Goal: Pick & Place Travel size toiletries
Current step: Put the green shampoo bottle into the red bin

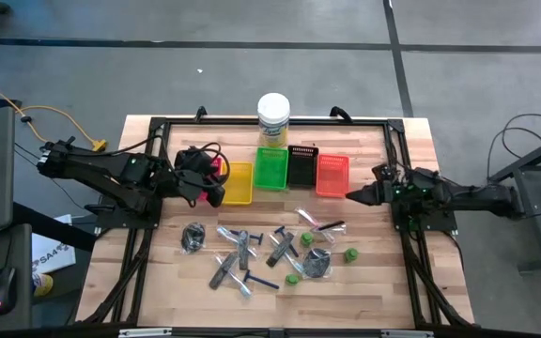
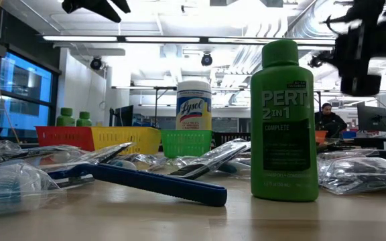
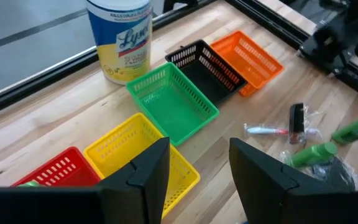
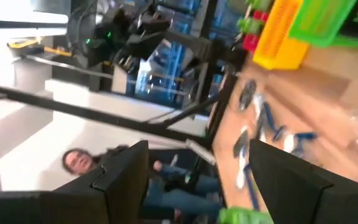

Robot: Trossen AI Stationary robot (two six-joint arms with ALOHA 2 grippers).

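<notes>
Green tray (image 1: 271, 169) btwn yellow (image 1: 239, 183) & black (image 1: 302, 165) | L gripper (image 1: 216, 196) jaws apart, empty | R gripper (image 1: 353, 195) jaws wide, empty

Toiletries lie scattered on the bench: green bottles (image 1: 350, 253) mostly upright, blue razors (image 1: 259, 281) and grey pieces (image 1: 242, 246) lying flat, dark bundles (image 1: 193, 236) and clear-sleeved sticks (image 1: 324, 225) among them.
</notes>
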